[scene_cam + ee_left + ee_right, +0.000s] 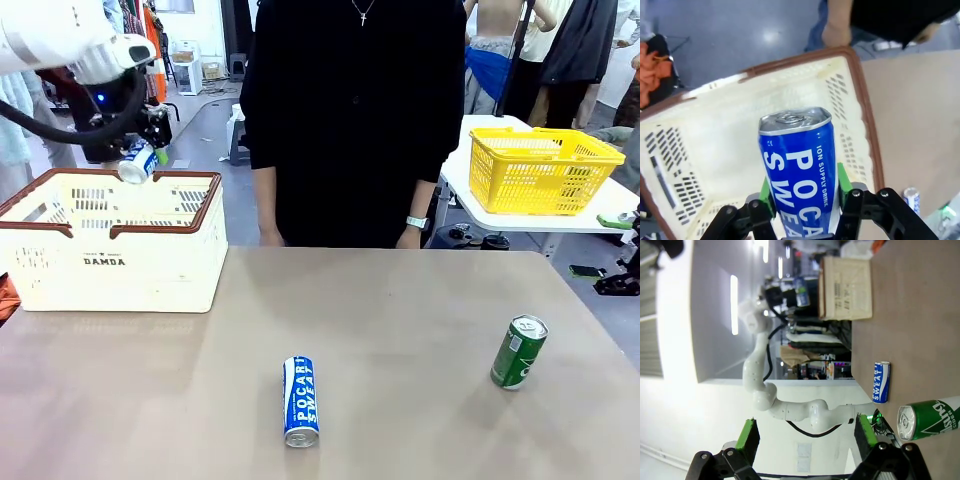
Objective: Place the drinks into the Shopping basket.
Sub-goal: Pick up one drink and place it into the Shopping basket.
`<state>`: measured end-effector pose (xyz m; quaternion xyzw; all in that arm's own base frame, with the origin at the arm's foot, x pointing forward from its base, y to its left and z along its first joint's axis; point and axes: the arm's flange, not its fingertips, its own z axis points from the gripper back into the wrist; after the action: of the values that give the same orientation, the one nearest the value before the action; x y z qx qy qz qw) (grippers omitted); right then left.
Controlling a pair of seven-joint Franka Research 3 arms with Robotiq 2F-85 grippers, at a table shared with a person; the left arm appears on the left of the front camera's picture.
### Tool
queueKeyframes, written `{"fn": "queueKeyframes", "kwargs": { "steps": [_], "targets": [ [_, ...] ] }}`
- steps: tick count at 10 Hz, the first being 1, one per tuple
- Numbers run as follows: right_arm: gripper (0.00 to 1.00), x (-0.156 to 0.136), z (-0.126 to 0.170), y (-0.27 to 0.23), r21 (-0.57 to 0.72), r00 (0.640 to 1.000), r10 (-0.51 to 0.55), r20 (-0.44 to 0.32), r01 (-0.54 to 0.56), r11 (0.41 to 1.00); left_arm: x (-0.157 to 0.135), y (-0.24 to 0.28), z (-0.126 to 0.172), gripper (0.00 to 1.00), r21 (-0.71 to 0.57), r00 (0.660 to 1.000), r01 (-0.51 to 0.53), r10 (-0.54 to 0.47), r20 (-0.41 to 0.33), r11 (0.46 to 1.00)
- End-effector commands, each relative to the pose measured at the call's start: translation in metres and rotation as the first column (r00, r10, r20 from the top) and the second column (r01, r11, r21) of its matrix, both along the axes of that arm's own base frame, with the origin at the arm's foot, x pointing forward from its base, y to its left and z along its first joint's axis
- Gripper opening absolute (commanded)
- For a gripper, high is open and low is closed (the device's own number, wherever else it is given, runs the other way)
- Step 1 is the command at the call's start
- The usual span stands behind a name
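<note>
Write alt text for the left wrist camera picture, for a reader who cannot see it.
The left gripper, black with green pads, is shut on a blue POCARI SWEAT can, holding it above the open cream-white Shopping basket with a brown rim. Beside the basket lies the tan table, and a person's hand shows beyond the rim.

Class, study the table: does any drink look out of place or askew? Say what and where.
One Pocari Sweat can lies on its side near the front middle of the table, while the green can to its right stands. Nothing looks spilled or damaged.
</note>
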<state>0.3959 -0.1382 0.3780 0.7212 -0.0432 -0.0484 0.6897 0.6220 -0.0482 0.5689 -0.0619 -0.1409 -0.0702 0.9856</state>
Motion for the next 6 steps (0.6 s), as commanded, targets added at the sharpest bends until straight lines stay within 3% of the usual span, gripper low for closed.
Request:
{"fn": "queueKeyframes", "kwargs": {
  "steps": [1,3,6],
  "targets": [
    [1.0,0.0,0.004,-0.001,-0.007,1.0,0.015,-0.006,-0.015,1.0,-0.007,0.012,-0.041,0.0,-0.007,0.995,-0.082,0.083,0.052,0.997],
    [1.0,0.0,0.004,-0.001,-0.007,1.0,0.015,-0.006,-0.015,1.0,-0.003,0.027,-0.075,0.0,-0.025,0.99,-0.142,0.142,-0.007,0.99],
    [1.0,0.0,0.004,-0.001,-0.007,1.0,0.015,-0.006,-0.015,1.0,0.014,0.033,-0.118,0.0,-0.026,0.989,-0.128,0.125,-0.077,0.991]
  ]
}}
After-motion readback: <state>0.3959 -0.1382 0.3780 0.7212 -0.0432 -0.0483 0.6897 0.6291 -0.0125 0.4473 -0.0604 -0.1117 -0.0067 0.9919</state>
